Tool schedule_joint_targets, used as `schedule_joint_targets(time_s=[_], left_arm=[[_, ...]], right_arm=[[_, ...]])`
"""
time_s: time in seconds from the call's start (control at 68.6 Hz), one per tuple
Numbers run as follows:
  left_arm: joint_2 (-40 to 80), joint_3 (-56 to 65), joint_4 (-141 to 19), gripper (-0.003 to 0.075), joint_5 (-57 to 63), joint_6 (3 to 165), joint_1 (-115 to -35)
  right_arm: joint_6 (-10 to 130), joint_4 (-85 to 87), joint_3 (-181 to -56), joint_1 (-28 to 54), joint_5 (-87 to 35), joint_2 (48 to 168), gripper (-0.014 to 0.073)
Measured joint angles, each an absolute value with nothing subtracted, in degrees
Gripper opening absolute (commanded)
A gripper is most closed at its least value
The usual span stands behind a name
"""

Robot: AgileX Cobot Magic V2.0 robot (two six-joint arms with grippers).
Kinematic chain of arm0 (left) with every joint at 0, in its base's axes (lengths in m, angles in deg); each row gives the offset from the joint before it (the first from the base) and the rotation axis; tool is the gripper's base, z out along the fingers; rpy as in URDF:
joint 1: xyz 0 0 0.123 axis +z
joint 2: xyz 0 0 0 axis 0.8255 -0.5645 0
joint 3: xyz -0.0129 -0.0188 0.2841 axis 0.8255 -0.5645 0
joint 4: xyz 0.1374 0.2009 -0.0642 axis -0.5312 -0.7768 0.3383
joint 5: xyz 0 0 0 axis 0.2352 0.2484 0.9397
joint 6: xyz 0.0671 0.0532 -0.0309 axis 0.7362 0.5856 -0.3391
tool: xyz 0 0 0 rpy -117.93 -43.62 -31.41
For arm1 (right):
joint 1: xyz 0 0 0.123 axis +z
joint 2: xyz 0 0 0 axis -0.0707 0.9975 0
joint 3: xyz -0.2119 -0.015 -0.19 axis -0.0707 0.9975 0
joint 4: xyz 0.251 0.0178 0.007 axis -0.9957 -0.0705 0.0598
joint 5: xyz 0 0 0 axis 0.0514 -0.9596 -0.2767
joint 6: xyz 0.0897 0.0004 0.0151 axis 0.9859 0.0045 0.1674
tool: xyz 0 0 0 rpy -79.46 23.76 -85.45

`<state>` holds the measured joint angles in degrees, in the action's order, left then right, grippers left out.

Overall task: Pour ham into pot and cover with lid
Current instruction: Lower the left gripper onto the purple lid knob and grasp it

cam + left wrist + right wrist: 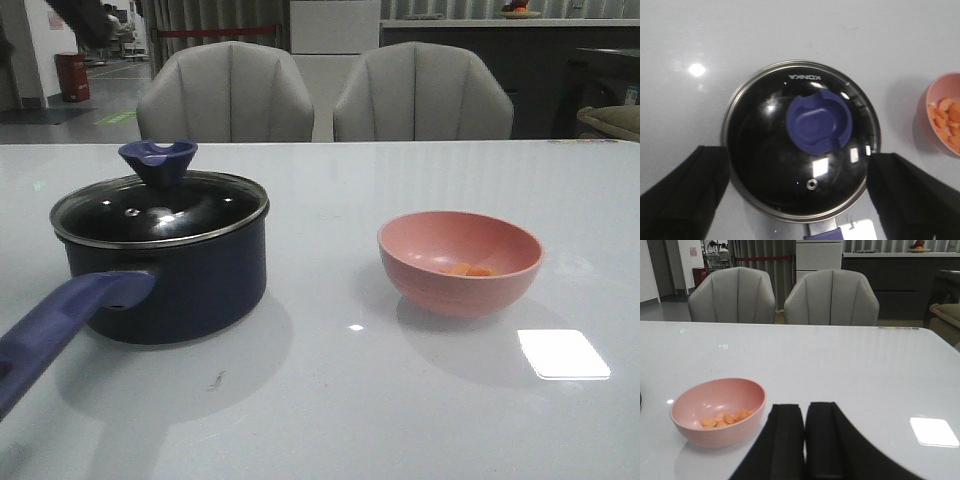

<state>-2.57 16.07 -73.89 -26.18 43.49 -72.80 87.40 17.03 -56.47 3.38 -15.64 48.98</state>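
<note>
Left: lid (160, 210) sits on pot (165, 275), glass & slick, so grab its knob (158, 160) w/ your wide-open left gripper (799, 192); right: ham (468, 269) in pink bowl (460, 263), light, right gripper (805, 440) nearly closed, empty.

A pink bowl (460, 262) is sitting on the white glossy desk (330, 400), toward the right side in the front view. The desk surface is reflecting a bright rectangular patch of light (563, 354) near the bowl. Two grey upholstered chairs, one on the left (226, 93) and one on the right (423, 93), are standing side by side behind the far edge of the desk. A red bin (72, 76) is standing on the floor in the far left background. A dark counter (500, 45) is running along the back wall.
</note>
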Motion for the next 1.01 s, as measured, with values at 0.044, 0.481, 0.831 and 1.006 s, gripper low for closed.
schedule_joint_targets(time_s=[0.044, 0.481, 0.831, 1.006], left_arm=[[-4.04, 17.30, -74.17, 0.0617, -26.92, 43.35, -73.58], [-20.37, 32.61, -88.37, 0.0617, -37.79, 27.84, -81.08], [-25.31, 35.40, -90.80, 0.0617, -39.78, 23.66, -81.08], [-27.29, 35.53, -90.60, 0.0617, -39.44, 23.37, -81.19]], right_arm=[[87.40, 17.03, -56.47, 3.38, -15.64, 48.98, 0.0178], [87.40, 17.03, -56.47, 3.38, -15.64, 48.98, 0.0178], [87.40, 17.03, -56.47, 3.38, -15.64, 48.98, 0.0178], [87.40, 17.03, -56.47, 3.38, -15.64, 48.98, 0.0178]])
